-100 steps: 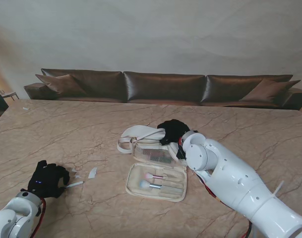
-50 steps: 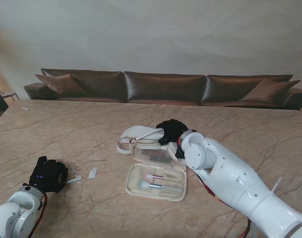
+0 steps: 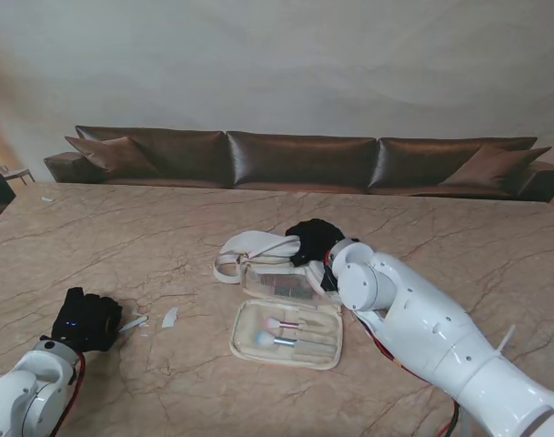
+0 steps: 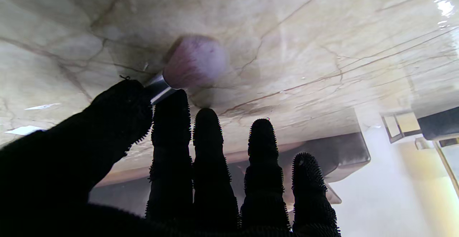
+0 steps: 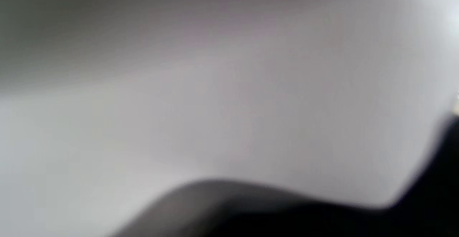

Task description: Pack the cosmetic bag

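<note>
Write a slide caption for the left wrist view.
Left hand pinches a pink-bristled makeup brush by its metal ferrule against the marble table.

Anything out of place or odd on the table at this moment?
Several small white scraps lie loose on the marble table, left of the open cosmetics bag; what they are cannot be told. The right wrist view is a grey blur. The left hand pinches a makeup brush.
</note>
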Motion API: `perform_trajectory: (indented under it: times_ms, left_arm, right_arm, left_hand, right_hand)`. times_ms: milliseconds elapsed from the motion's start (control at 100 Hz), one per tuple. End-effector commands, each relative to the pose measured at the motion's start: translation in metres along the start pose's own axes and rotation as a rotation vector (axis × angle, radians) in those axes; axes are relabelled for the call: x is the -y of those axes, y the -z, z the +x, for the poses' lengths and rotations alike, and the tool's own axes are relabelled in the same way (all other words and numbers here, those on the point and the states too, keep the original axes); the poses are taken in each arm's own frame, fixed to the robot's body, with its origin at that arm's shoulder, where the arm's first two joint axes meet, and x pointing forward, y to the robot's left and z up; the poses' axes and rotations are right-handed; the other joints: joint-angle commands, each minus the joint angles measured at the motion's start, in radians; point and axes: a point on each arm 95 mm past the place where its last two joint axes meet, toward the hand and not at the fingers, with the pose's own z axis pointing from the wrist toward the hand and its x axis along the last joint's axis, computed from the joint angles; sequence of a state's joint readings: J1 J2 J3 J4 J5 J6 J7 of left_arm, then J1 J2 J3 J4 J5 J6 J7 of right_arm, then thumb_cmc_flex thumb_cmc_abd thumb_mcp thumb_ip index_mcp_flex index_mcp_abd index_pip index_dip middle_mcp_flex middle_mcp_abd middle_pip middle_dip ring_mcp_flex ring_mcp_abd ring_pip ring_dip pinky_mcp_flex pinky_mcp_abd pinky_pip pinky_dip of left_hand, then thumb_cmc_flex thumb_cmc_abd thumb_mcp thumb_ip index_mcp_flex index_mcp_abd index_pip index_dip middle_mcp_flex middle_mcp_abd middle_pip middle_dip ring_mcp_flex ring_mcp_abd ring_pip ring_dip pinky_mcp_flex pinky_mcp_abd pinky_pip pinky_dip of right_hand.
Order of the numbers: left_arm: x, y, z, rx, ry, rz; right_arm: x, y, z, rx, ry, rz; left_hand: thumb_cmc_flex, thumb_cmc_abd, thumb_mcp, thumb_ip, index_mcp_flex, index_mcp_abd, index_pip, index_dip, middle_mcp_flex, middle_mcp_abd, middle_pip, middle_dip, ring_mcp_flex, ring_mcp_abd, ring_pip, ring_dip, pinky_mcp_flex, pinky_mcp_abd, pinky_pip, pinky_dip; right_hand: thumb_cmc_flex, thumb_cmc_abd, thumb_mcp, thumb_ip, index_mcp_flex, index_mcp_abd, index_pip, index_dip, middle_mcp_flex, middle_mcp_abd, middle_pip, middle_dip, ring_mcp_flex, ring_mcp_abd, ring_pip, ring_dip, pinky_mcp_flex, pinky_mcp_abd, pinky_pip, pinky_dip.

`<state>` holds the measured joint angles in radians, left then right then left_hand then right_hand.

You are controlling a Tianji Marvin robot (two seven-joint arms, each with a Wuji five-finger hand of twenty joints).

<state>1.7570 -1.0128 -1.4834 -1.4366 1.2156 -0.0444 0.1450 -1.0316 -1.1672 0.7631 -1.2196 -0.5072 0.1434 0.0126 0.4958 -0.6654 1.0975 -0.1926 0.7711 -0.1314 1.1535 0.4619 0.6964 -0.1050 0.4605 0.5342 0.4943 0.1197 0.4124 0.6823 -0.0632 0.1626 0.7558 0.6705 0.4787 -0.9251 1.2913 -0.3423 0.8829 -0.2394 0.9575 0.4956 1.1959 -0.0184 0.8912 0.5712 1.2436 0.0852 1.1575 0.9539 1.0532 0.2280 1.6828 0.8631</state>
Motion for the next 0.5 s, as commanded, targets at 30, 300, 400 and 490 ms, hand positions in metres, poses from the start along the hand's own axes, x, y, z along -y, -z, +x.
perform_trajectory:
  times_ms: [30,300,400,490]
  left_arm:
    - [-0.0352,0.0138,0.0060,-0.011,0.005,-0.101]
    - [-0.0339,0.0119,0.0070,-0.023,0.008,-0.092]
    - [-0.0319,0.0117,0.0057,-0.029,0.016,-0.091]
    - [-0.0296,0.0131,0.0045,-0.034,0.027,-0.092]
  right_arm:
    - [0.0010,-0.0011,0.0094,-0.024,-0.010,-0.001]
    - [0.0007,-0.0013,0.0099,-0.029,-0.009,0.001]
    - [0.0006,-0.0019,0.0106,-0.033,-0.008,0.000]
    - [0.0008,-0.0025,0.0111,-0.035,-0.009,0.000]
  left_hand:
    - [0.015,0.038,0.074,0.068,-0.076,-0.011,-0.602,-0.136,0.029,-0.014,0.019,0.007,0.005,0.003,-0.005,0.016,-0.010,0.011,0.011,-0.010]
    - [0.177,0.038,0.050,0.027,0.015,-0.087,-0.517,-0.111,0.035,-0.028,0.042,0.041,0.008,-0.005,0.010,0.029,-0.008,0.000,0.016,-0.005]
    - [0.181,0.049,0.039,0.033,0.008,-0.100,-0.510,-0.117,0.031,-0.030,0.029,0.067,0.005,-0.008,0.011,0.031,-0.008,-0.001,0.018,-0.005]
    - [0.172,0.053,0.042,0.034,-0.003,-0.104,-0.510,-0.116,0.021,-0.030,0.021,0.053,-0.002,-0.010,0.010,0.031,-0.009,-0.006,0.011,-0.010]
  right_hand:
    - [0.145,0.109,0.101,0.056,0.052,-0.154,0.106,0.030,0.027,-0.012,-0.011,0.000,0.062,-0.003,0.037,-0.007,0.025,-0.009,0.039,-0.017]
    - [0.145,0.110,0.100,0.056,0.052,-0.154,0.105,0.031,0.027,-0.012,-0.011,0.001,0.062,-0.003,0.038,-0.007,0.025,-0.010,0.041,-0.017]
    - [0.145,0.110,0.100,0.056,0.049,-0.155,0.103,0.030,0.027,-0.011,-0.011,0.002,0.062,-0.004,0.038,-0.008,0.025,-0.010,0.042,-0.017]
    - [0.145,0.110,0.101,0.056,0.052,-0.154,0.105,0.030,0.027,-0.012,-0.011,0.002,0.062,-0.003,0.038,-0.008,0.025,-0.011,0.042,-0.018]
